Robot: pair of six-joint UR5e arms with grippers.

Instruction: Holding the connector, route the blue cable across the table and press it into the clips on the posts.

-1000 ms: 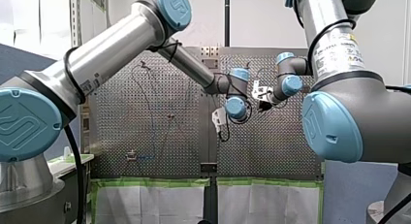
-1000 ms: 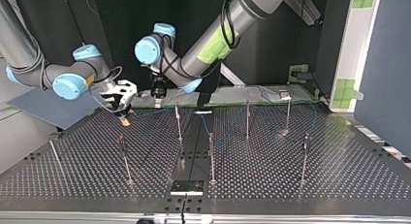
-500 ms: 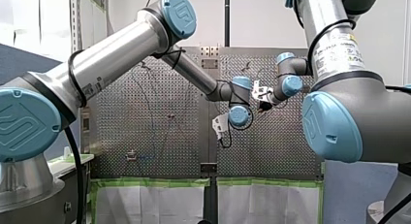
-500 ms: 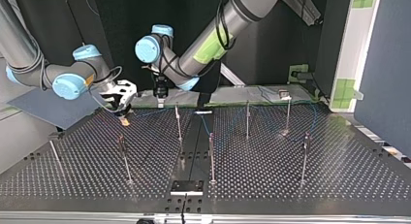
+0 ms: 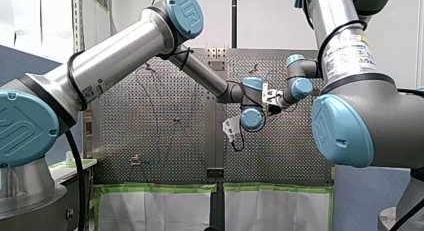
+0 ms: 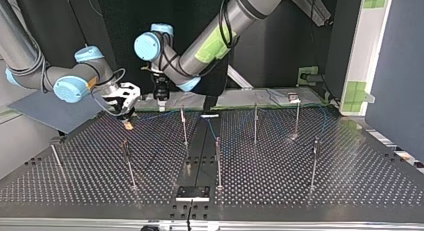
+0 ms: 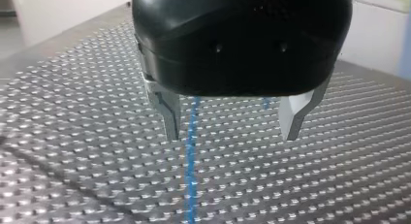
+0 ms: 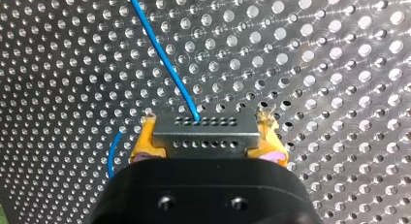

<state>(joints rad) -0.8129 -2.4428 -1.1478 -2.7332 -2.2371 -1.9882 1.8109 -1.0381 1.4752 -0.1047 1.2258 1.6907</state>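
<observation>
The perforated metal table (image 6: 350,171) fills my screens, dark and dotted with holes, with thin upright posts (image 6: 218,161) standing across it.

On my right wrist camera, my right gripper (image 8: 207,129) is clamped on the connector (image 8: 205,142). Its yellow pads (image 8: 145,136) press against the connector's two short ends, and the grey block with its rows of small holes sits square between them, well above the table. The blue cable (image 8: 162,56) leaves the connector's front face near the middle and runs ahead of this gripper, slanting off to one side across the holes. A second short bend of blue shows beside one pad.

On my left wrist camera, my left gripper (image 7: 231,134) hangs over the table with its metal fingers (image 7: 167,115) spread wide, gripping nothing. The cable runs under it, passing through the gap close beside one finger and well apart from the other, then carries on ahead of the gripper. I cannot tell whether the cable touches the table there.

In the top view the two grippers hang near each other at the table's far edge, and one post stands near my left gripper.
</observation>
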